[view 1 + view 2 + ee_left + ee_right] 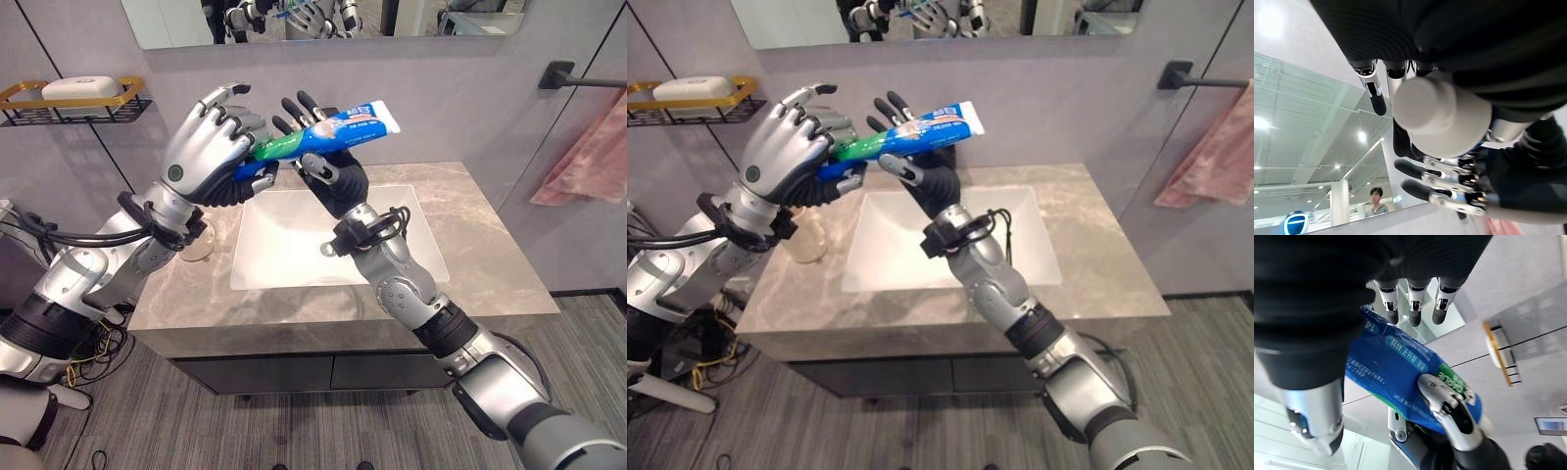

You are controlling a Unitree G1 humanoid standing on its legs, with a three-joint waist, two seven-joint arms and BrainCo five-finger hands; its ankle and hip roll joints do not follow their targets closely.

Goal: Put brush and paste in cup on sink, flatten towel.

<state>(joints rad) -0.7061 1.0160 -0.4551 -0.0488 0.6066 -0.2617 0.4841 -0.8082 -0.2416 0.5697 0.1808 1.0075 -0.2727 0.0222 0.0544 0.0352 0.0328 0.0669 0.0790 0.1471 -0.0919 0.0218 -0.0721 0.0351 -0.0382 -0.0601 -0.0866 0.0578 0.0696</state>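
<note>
One toothpaste tube [323, 133] between left robot hand [211, 147], right robot hand [328, 168]; cup [809, 240] seemingly one.

Before me stood a grey marble vanity [470, 255] with dark drawers, grey walls [460, 108], a mirror [176, 24], wood-look flooring [588, 323] and, apparently, bright ceiling lights.

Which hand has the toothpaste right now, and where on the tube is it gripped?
The left. The left hand is curled round the cap end of the toothpaste tube; the right hand is open at its middle, not yet holding it, above the sink.
</note>
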